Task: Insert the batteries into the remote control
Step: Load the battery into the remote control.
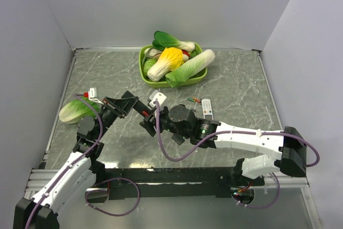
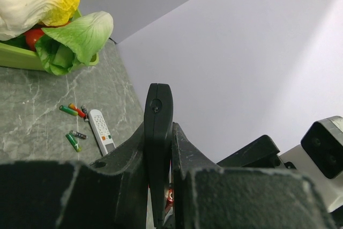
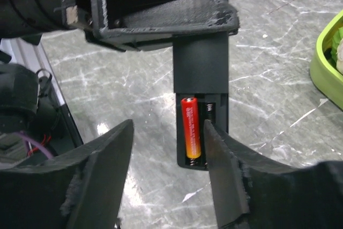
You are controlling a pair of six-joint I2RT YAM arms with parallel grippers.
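Observation:
My left gripper is shut on the black remote control, clamping it edge-on above the table. In the right wrist view the remote control has its back compartment uncovered. One red-orange battery lies in the left slot; the right slot shows only a spring. My right gripper is open just in front of the compartment. Its right fingertip overlaps the compartment's right side and nothing is between the jaws. Several loose batteries lie on the table beside a white remote.
A green basket of toy vegetables stands at the back centre. A toy cabbage lies near the left wall. Both arms meet over the table's middle front.

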